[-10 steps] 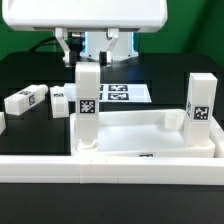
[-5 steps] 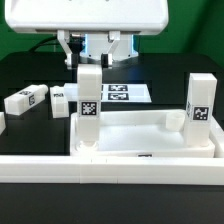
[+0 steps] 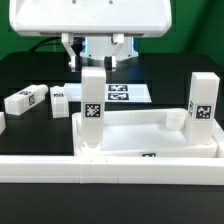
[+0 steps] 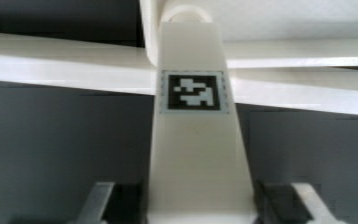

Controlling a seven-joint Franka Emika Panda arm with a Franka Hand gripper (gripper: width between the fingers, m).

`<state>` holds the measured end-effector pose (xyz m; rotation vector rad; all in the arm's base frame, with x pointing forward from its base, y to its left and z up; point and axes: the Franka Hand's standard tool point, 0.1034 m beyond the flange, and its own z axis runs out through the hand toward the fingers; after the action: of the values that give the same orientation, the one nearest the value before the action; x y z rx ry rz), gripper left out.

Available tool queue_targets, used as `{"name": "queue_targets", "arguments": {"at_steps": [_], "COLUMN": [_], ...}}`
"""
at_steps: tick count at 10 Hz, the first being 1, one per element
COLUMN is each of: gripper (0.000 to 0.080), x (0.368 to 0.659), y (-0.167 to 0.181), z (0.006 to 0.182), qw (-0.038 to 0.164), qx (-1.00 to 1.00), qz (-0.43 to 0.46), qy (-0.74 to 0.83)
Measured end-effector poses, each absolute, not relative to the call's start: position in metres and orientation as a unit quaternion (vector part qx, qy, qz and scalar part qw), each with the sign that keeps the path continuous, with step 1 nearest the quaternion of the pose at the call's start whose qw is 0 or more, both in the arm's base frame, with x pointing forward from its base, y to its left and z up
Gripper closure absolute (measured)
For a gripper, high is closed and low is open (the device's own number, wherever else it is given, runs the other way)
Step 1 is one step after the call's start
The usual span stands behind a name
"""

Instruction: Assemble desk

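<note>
A long white border rail (image 3: 110, 168) lies across the black bench (image 3: 30, 132) nearest the camera. Just behind it sits the desk top (image 3: 140, 122), a white tray with a raised rim. Two tagged white legs stand upright in it. One leg (image 3: 91, 110) is at the corner on the exterior view's left, and the other leg (image 3: 203, 100) is at the exterior view's right. The tool (image 3: 93, 60) hangs over the left-hand leg with its jaws closed on it. Its fingers (image 3: 71, 55) stand on either side of the leg's top, with no gap on either side. The wrist view shows that leg running between the fingers. Farther back on the left, two loose legs (image 3: 27, 100) (image 3: 60, 101) lie on the bench. The marker board (image 3: 125, 92) lies flat beyond the tray.
</note>
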<state>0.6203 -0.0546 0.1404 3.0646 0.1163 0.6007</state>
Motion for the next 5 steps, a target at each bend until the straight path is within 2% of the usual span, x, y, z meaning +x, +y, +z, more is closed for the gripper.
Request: {"name": "queue_targets", "arguments": {"at_steps": [5], "gripper": [0.0514], "x": [0.6215], "y": [-0.0551], "z": [0.1394], "qw": [0.011], "qx": [0.98], "qz": [0.197], "qy": [0.037]}}
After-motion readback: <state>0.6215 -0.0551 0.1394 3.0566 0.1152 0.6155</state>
